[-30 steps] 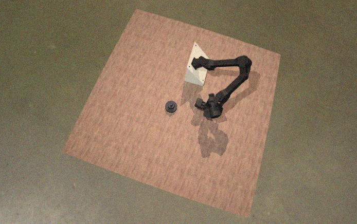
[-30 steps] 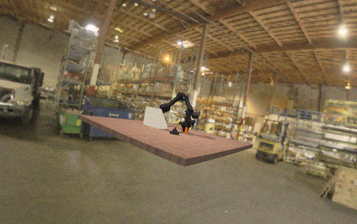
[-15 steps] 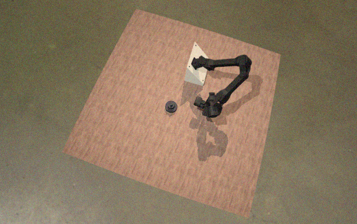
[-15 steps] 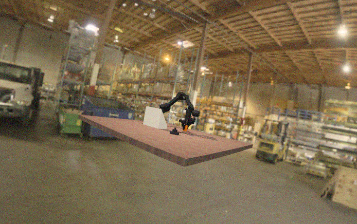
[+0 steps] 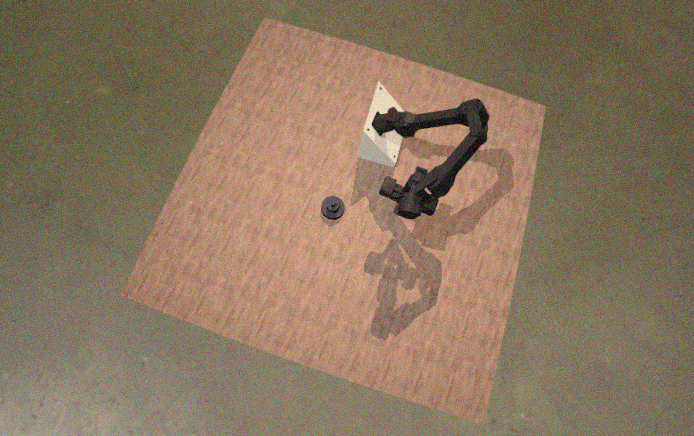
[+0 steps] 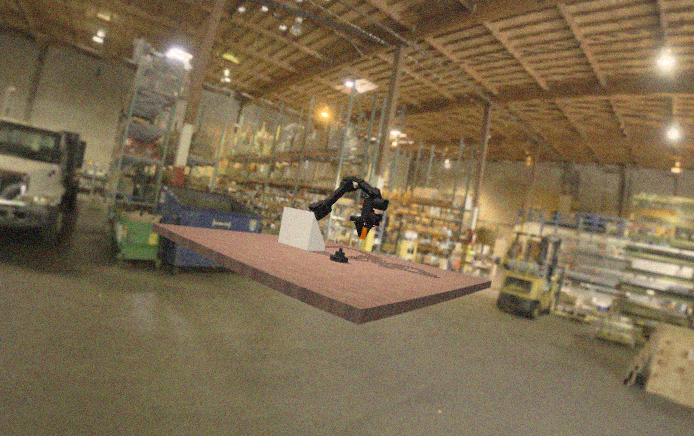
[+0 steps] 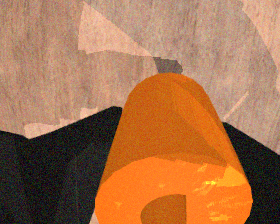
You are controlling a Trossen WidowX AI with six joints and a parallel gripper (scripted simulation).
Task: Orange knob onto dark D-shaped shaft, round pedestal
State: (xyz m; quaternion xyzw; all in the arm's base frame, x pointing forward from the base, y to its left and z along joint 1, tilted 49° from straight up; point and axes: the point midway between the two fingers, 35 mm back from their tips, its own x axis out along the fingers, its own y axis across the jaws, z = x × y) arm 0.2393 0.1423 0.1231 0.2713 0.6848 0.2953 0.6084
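My gripper (image 6: 364, 229) is shut on the orange knob (image 6: 364, 233) (image 7: 163, 120) and holds it in the air above the table. In the wrist view the knob sits between the black fingers, its near end face toward the camera. That face shows a D-shaped hole (image 7: 165, 211) with its straight side on the right; the frame's lower edge cuts it off. The round dark pedestal (image 5: 325, 211) (image 6: 339, 259) stands on the table with its short shaft (image 5: 332, 206) (image 6: 340, 251) upright, apart from the gripper. The shaft's flat side cannot be made out. The arm hides the knob in the top view.
The arm is mounted on a white wedge-shaped block (image 5: 375, 152) (image 6: 296, 230), which stands on the wooden table (image 5: 241, 232) (image 6: 306, 276) beyond the pedestal in the exterior view. The arm's shadows fall across the table in the top view.
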